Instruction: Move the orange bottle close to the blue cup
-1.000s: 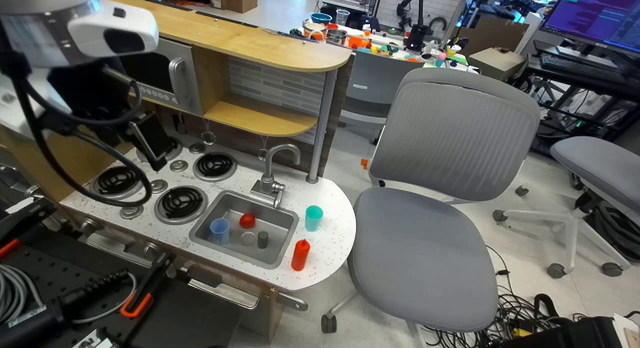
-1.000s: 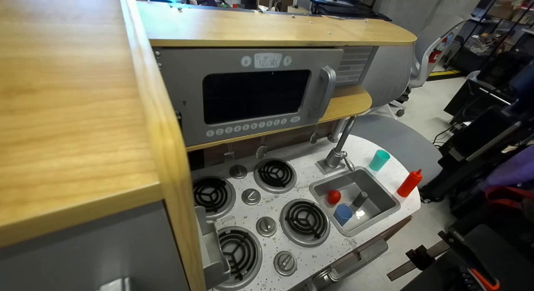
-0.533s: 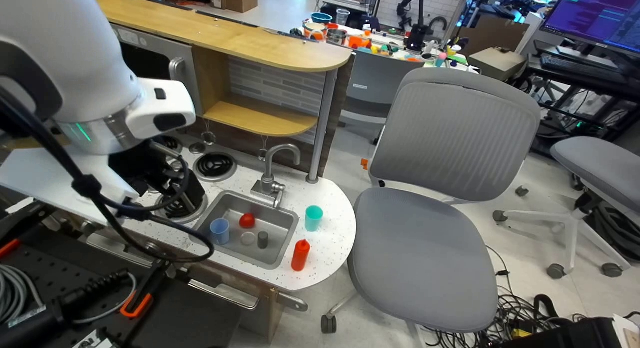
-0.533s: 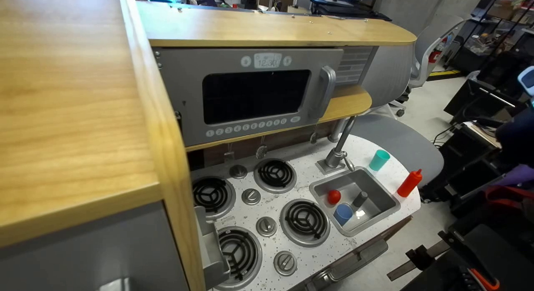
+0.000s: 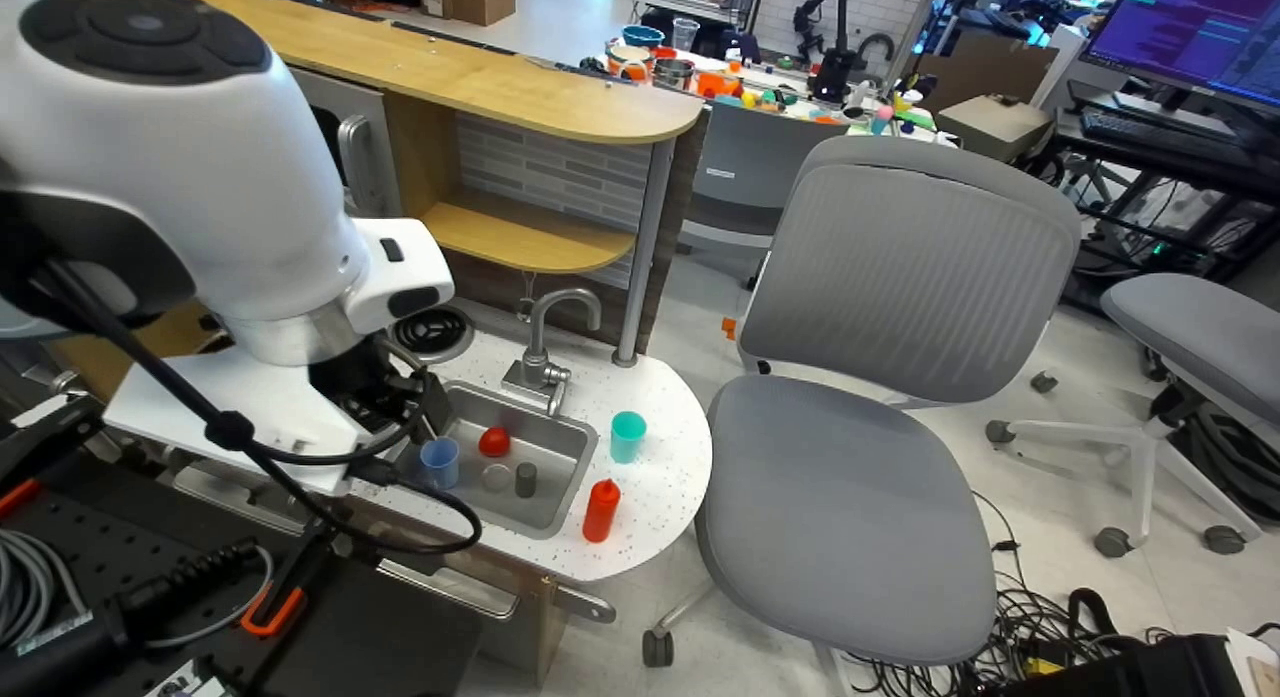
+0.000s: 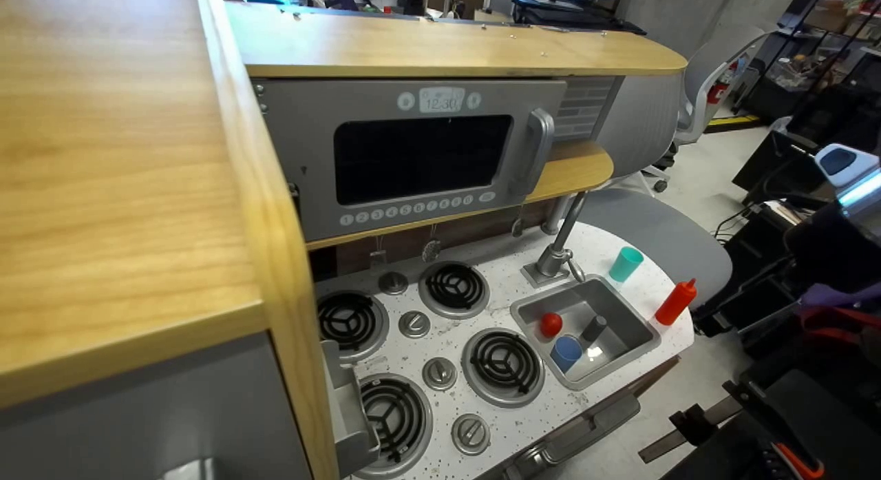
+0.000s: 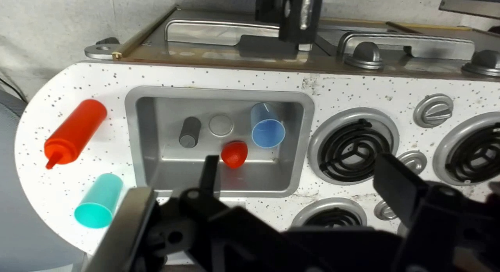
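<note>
The orange bottle (image 5: 601,511) is a small red-orange squeeze bottle standing upright on the counter's rounded end, beside the sink. It also shows in an exterior view (image 6: 676,302) and in the wrist view (image 7: 76,131). The blue cup (image 5: 439,464) stands mouth up inside the sink; it also shows in an exterior view (image 6: 566,353) and in the wrist view (image 7: 268,127). My gripper (image 7: 296,162) is open and empty, its fingers wide apart above the stove and the sink's edge. It is well away from the bottle. In an exterior view the arm and cable hide most of it.
A teal cup (image 5: 628,437) stands on the counter near the bottle. The sink (image 7: 218,93) also holds a red toy piece (image 7: 234,154) and a grey cylinder (image 7: 190,131). A faucet (image 5: 540,342) rises behind the sink. A shelf (image 5: 540,239) overhangs the counter.
My arm has moved from the far left over the stove towards the sink and come lower. The bottle, the cups and the red piece have not moved.
</note>
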`<state>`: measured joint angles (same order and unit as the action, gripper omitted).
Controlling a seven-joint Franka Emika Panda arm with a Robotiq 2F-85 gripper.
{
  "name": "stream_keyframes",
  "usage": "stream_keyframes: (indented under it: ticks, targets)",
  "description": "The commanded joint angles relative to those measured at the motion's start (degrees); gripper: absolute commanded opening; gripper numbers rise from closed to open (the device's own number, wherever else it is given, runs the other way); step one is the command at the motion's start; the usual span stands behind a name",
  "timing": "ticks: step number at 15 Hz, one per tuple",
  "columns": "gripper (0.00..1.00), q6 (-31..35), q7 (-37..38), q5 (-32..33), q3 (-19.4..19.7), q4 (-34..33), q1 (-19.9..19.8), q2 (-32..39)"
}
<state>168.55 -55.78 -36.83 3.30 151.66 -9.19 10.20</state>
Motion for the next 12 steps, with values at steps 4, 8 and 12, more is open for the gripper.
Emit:
stream_keyframes:
  ticks: [4,8,12]
  targets:
    - [1.0,0.7,-14.66,-6.43,-1.64,-10.35,-9.3,12.64]
    - [1.0,1.63,-15.04,-4.82,0.58,-15.98,-12.51,18.85]
    - [1.0,3.55,-14.71,-6.33,1.07,-19.86,-14.71,22.07]
